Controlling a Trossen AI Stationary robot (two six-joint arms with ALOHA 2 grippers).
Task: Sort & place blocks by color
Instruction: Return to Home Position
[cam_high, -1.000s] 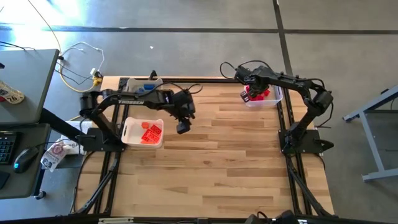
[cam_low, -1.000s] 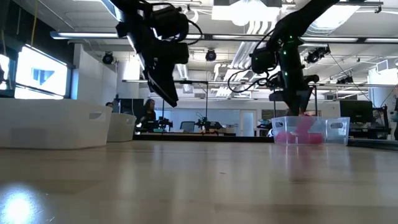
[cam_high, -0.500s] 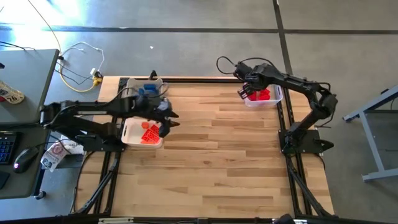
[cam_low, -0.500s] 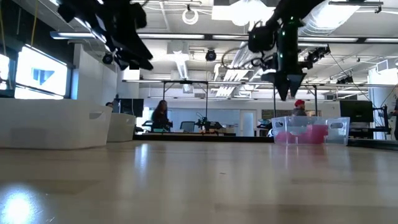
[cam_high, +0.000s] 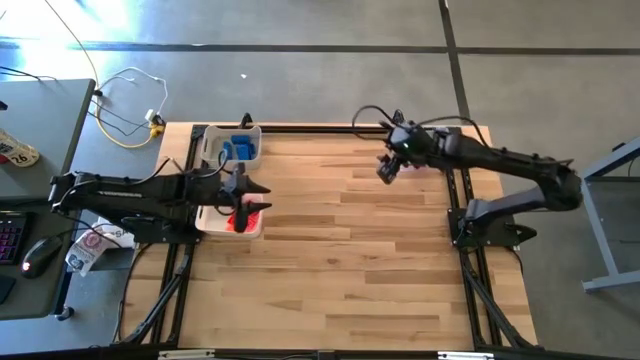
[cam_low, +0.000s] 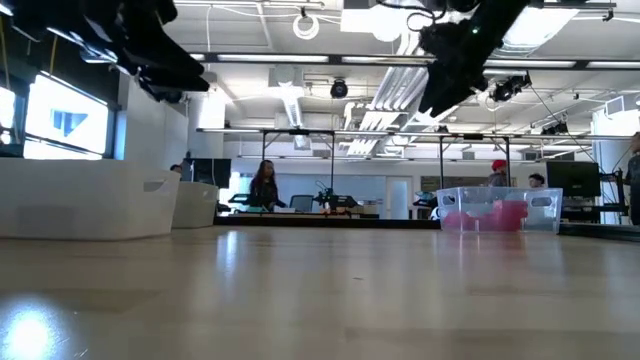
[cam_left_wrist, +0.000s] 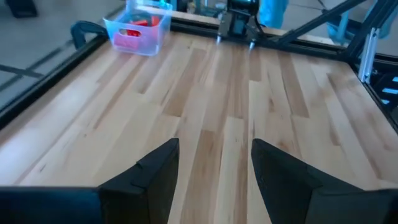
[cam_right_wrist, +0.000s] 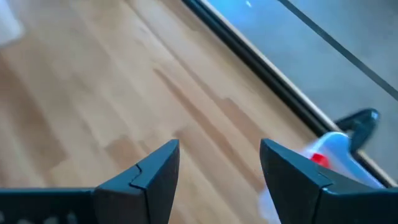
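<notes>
Blocks first: orange blocks (cam_high: 240, 217) sit in the white bin (cam_high: 205, 203), blue blocks (cam_high: 240, 150) in the second white bin (cam_high: 212, 135) just beside it at the table edge, and red blocks (cam_left_wrist: 132, 18) in the clear bin (cam_left_wrist: 152, 38) at the opposite corner. You won't find a loose block on the table (cam_high: 340, 260) in any view.

What just changed: both arms have backed off the work.
- The right gripper (cam_right_wrist: 219, 149) was down in the clear bin a second ago. It's now lifted out and swung toward the table middle, with the arm laid low and stretched out. Fingers are apart with nothing between them, and the clear bin is only at the edge of its wrist view.
- The left gripper (cam_left_wrist: 214, 149) was hanging by the white bin's right edge a second ago. It has pulled back over the white bin, arm folded flat along the table's left side. Fingers are apart and empty, looking across bare wood to the clear bin.

In the low view both arms now ride high at the top of the picture, where before the right one hung just above the clear bin.

My read: the sort is done and this is the retract to home. Nothing is left for you to pick. I see no risk in the left gripper passing well above the white bin's rim while it folds.
</notes>
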